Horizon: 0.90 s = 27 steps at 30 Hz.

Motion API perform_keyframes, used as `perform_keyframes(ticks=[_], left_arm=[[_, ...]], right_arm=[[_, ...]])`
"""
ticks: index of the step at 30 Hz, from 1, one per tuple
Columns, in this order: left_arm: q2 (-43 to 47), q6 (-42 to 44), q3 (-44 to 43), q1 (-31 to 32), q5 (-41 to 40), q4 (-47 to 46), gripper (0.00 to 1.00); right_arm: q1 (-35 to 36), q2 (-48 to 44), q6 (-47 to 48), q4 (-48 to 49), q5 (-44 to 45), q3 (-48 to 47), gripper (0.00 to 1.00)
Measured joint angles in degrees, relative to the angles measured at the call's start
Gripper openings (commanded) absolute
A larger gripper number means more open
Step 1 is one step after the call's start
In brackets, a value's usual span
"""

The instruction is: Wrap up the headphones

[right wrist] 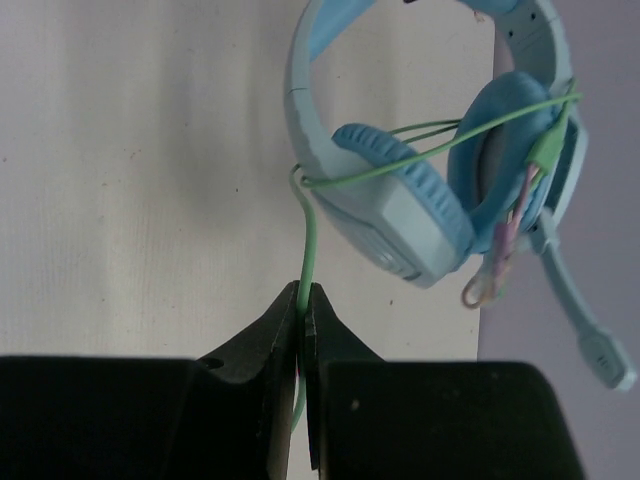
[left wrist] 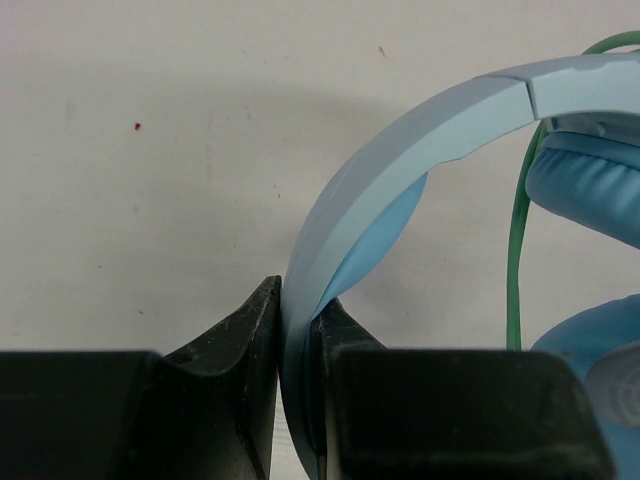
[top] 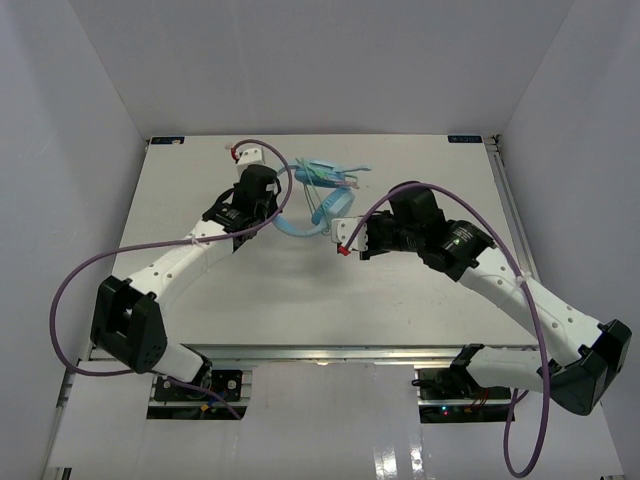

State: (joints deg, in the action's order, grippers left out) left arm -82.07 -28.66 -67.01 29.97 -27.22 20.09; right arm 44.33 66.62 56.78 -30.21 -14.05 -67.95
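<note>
Left tool [left wrist: 298,335] clamped shut on the headband [left wrist: 400,145] of the headphones [top: 318,190], band pinched between both fingers. Right tool [right wrist: 304,305] closed on the thin green cable [right wrist: 309,235]. Cable runs from that pinch up to the headset and loops across the earcups [right wrist: 420,215]. Mic boom [right wrist: 575,300] sticks out at one side. Headphones at far middle of the bench [top: 420,310], left tool on their left, right tool just near and right of them.
</note>
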Motion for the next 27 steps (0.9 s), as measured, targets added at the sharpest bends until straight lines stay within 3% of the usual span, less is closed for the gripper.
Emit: perform_keyframes(ticks=[18, 27], left_arm=[[-13.6, 9.1, 1.1, 4.3, 20.8, 3.4, 0.0], [-19.4, 12.0, -1.6, 6.9, 28.9, 6.3, 0.0]], right_arm=[[9.4, 6.6, 9.3, 0.3, 10.1, 1.4, 0.09], [12.2, 10.4, 10.7, 0.3, 7.5, 1.5, 0.08]])
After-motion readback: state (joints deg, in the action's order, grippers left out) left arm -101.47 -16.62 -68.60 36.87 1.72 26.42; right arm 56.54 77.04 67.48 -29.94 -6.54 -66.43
